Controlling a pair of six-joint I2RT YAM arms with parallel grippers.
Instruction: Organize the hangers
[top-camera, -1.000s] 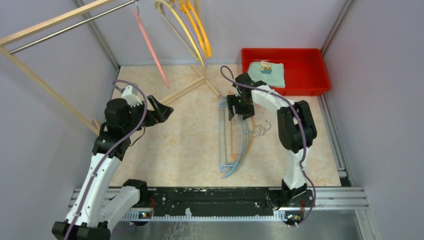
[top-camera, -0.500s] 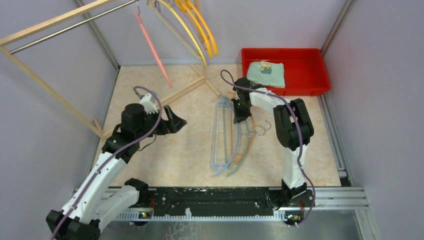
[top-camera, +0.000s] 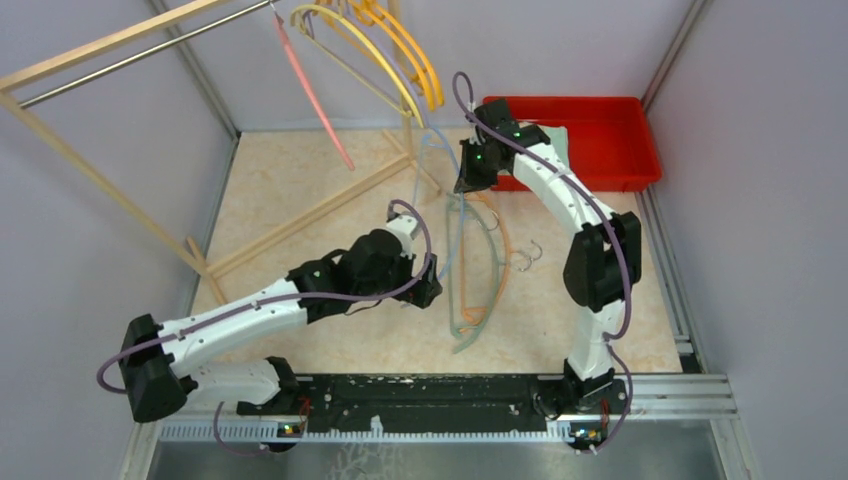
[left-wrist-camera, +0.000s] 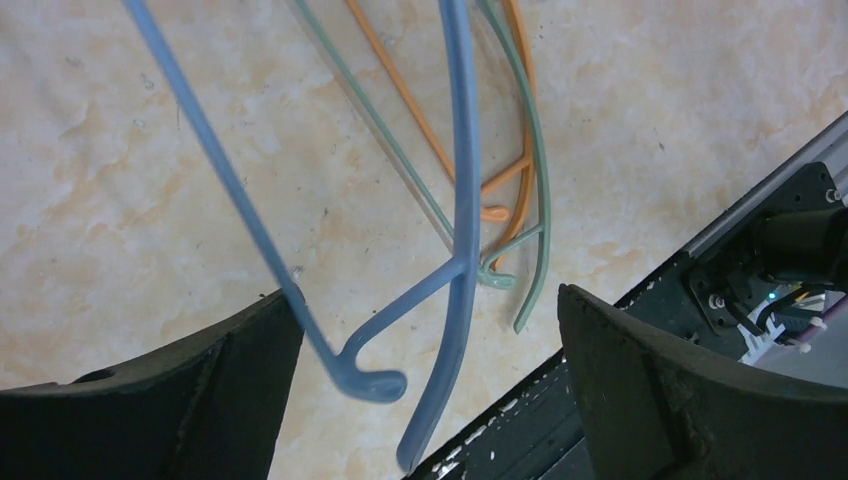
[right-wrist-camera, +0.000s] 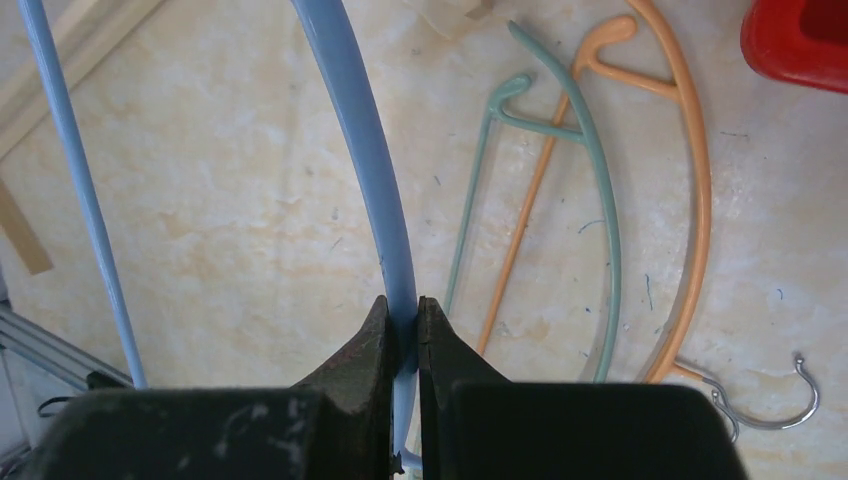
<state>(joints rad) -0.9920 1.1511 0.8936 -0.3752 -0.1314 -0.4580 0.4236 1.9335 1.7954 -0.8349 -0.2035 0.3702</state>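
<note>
My right gripper (right-wrist-camera: 403, 330) is shut on the curved arm of a blue hanger (right-wrist-camera: 365, 150) and holds it off the floor, near the red bin in the top view (top-camera: 470, 182). The blue hanger's lower end (left-wrist-camera: 460, 200) hangs between the wide-open fingers of my left gripper (left-wrist-camera: 430, 370), untouched by either one. A green hanger (right-wrist-camera: 600, 200) and an orange hanger (right-wrist-camera: 695, 200) lie on the floor below. Pink (top-camera: 315, 90), yellow (top-camera: 370, 50) and orange (top-camera: 420, 65) hangers hang on the rail (top-camera: 140, 50).
The wooden rack frame (top-camera: 100, 180) stands at the left and back, its foot reaching to mid-floor. A red bin (top-camera: 600, 150) sits at the back right. Metal hooks (top-camera: 525, 258) stick out from the floor hangers. The black base rail (left-wrist-camera: 760, 260) runs along the near edge.
My right gripper shut on the blue hanger and raised it toward the back. My left arm swung right to the middle, over the hanger's lower end. The hangers on the rail swayed.
</note>
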